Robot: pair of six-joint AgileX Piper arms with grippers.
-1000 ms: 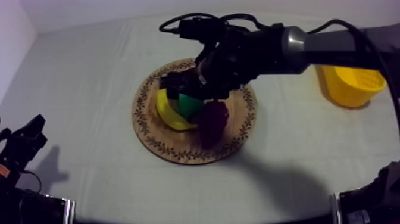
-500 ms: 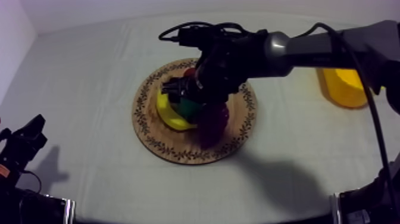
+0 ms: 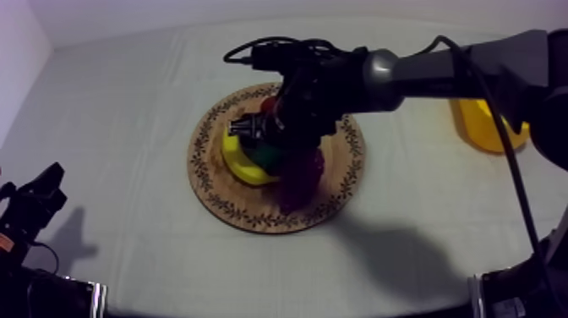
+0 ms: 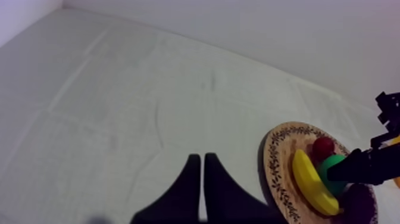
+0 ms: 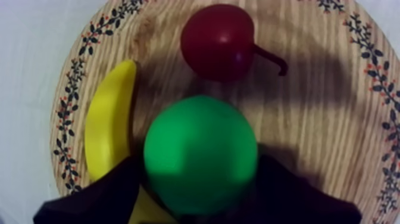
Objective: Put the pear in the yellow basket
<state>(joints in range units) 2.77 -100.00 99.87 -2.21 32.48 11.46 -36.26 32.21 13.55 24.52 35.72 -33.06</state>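
Note:
The green pear (image 5: 199, 155) lies in the middle of the round wooden board (image 5: 333, 89), between the banana (image 5: 107, 125) and a small red fruit (image 5: 217, 42). My right gripper (image 5: 198, 159) is down over the pear and open, one black finger (image 5: 107, 190) close against each side of it. From above, the right gripper (image 3: 264, 139) covers most of the pear (image 3: 270, 156) on the board (image 3: 211, 190). The yellow basket (image 3: 482, 131) stands at the far right, partly behind the right arm. My left gripper (image 4: 199, 173) is shut on nothing, low at the left (image 3: 34, 199).
A dark bunch of grapes (image 3: 300, 173) lies on the board just right of the pear, and the banana (image 3: 241, 165) just left of it. The right arm stretches from the upper right across the board. Bare cloth lies between the board and the basket.
My right gripper has dropped lower onto the pear and shifted slightly left, so its fingers now flank the fruit. The left arm has not moved.

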